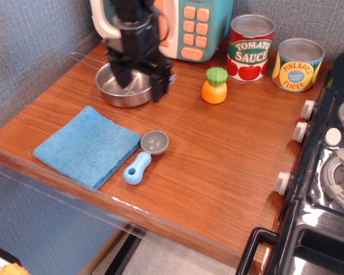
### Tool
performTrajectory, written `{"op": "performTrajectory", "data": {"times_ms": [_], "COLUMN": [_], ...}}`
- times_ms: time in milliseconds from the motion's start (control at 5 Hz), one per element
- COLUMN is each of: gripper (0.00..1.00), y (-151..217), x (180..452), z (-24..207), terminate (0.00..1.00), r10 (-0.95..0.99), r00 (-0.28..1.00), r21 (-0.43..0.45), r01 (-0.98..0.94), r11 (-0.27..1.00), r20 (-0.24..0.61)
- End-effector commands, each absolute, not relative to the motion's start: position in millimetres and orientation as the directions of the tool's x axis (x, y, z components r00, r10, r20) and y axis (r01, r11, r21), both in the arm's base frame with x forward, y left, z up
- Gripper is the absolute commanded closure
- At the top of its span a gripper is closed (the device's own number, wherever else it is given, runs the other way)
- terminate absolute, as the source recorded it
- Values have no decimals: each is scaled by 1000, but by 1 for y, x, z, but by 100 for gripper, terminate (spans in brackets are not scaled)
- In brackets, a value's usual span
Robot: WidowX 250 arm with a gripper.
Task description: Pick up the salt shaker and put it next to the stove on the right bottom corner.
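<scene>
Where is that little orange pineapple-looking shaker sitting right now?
The salt shaker stands upright toward the back of the wooden table, just left of and in front of the tomato sauce can, untouched by the gripper.

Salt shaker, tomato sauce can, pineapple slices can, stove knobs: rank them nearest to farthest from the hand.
From the hand, over the metal pan at the back left:
1. Salt shaker, just to its right in the picture.
2. Tomato sauce can, farther right, at the back wall.
3. Pineapple slices can, right of that can.
4. Stove knobs, on the stove at the far right edge.
</scene>
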State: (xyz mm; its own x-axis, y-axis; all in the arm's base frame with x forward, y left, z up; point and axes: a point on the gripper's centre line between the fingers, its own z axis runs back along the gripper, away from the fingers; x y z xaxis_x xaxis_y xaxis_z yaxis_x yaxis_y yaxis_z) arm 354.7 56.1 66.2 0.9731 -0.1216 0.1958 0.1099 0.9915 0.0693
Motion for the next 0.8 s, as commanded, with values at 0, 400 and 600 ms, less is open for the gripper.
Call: {"op": "performTrajectory", "data": {"times_ms": [0, 400, 600], "gripper": [0, 0, 0], "y": [26, -6, -13], "x": [402, 432, 433], "z": [92, 102, 93], "terminate": [0, 0, 0], "r10": [-154, -140, -128], "r00": [945, 935, 945], "r21": [61, -21, -36], "r01": [143, 155, 146], "r11": [988, 988, 989], "r20": [288, 325, 302]}}
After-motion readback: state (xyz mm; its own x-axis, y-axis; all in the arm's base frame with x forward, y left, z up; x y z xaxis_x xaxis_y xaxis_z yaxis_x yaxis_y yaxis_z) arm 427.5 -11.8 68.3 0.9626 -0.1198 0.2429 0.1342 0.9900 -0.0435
